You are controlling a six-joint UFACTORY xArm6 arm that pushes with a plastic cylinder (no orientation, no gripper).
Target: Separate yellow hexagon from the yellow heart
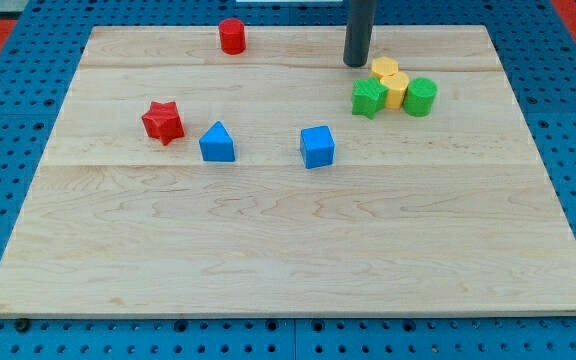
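Note:
The yellow hexagon (384, 68) sits at the view's upper right of the wooden board, touching the yellow heart (396, 89) just below it. A green star (368, 97) touches the heart's left side and a green cylinder (420, 96) touches its right. My tip (355, 63) is the end of the dark rod that comes down from the view's top. It stands just left of the yellow hexagon, very close to it or touching it.
A red cylinder (232, 35) stands near the board's top edge. A red star (163, 122), a blue triangle (217, 143) and a blue cube (317, 146) lie across the board's middle. The wooden board (268, 250) rests on a blue pegboard.

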